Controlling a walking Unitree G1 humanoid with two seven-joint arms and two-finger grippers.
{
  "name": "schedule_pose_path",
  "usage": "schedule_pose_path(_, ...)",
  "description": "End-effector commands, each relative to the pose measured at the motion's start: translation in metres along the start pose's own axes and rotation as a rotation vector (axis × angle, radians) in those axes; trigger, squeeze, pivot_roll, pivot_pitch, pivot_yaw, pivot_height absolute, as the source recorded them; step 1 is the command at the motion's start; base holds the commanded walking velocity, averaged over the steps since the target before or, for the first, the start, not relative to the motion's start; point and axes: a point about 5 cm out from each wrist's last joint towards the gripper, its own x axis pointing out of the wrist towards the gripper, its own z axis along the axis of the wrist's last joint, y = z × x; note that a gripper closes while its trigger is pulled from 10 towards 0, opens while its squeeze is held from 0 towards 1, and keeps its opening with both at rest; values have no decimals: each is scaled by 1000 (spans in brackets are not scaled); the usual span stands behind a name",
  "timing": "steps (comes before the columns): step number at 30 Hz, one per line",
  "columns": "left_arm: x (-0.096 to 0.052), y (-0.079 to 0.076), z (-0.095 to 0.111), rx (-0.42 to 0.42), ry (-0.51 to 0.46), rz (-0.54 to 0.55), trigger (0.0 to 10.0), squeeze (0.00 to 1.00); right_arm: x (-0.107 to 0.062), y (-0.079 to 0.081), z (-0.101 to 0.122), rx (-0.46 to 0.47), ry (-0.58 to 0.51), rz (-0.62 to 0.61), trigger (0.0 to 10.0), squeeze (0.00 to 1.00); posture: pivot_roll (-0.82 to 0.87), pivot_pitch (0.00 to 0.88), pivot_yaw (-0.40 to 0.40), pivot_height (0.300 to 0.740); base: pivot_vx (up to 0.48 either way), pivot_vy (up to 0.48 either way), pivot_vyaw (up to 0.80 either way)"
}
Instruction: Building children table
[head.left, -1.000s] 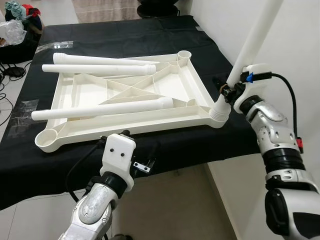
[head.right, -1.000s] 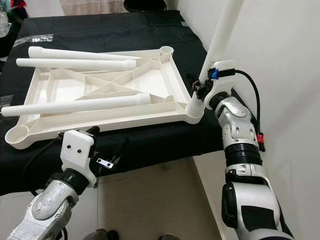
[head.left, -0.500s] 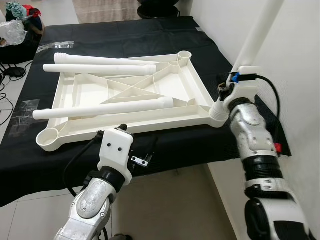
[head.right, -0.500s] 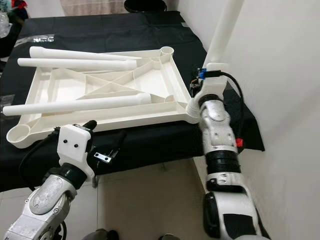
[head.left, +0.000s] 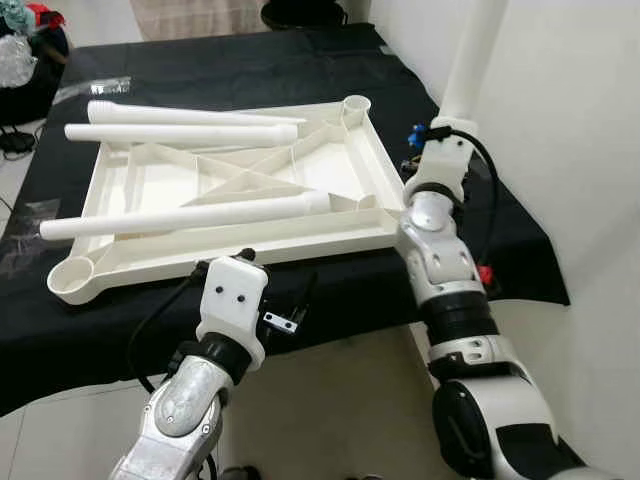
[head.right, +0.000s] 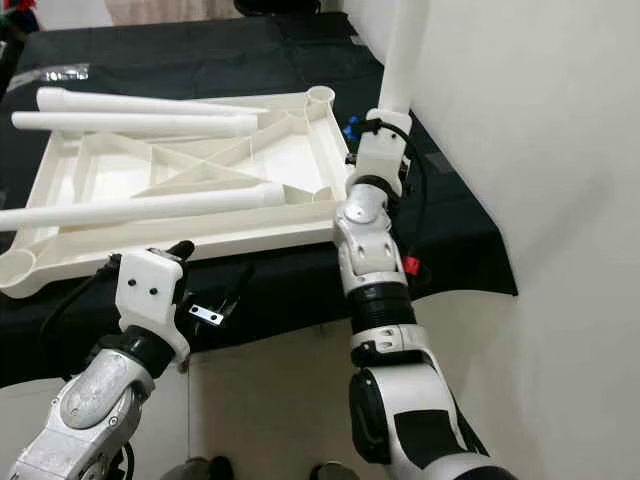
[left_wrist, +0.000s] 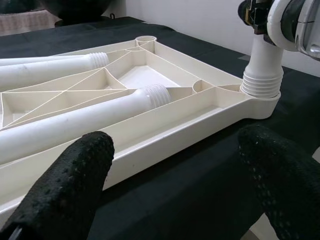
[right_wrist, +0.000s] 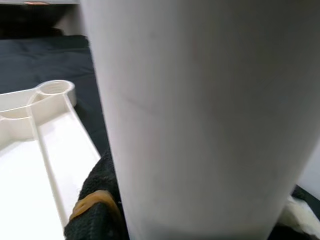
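Observation:
The white tabletop lies upside down on a black cloth. One white table leg stands upright in its near right corner socket. My right gripper is shut on this leg just above the socket. In the right wrist view the leg is very close, with a black finger against it. Three loose legs lie across the tabletop. My left gripper is open and holds nothing, low at the table's front edge.
The black cloth covers the whole table and hangs over its front edge. A white wall runs close along the right side. Empty sockets sit at the near left corner and far right corner. Clutter lies far left.
My right arm has swung left around the upright leg, its elbow now out in front of the table. The leg stays in its socket. The left gripper has barely moved.

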Motion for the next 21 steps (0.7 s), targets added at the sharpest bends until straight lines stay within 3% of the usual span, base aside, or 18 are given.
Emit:
schedule_pose_path(1,-1,-2,-1,1,10,1,10000,0,-2,4,-6,6,31,-14,0,0,84,168,-82,740,0,0,0)
schedule_pose_path(11,-2,-2,-2,-1,12,1,10000,0,-5,11,-5,49,41,-4,0,0,83,165,-84,740,0,0,0)
schedule_pose_path(21,-2,-1,-2,5,13,-5,10000,0,5,-20,-16,98,89,-136,0,0,90,165,-74,740,0,0,0)
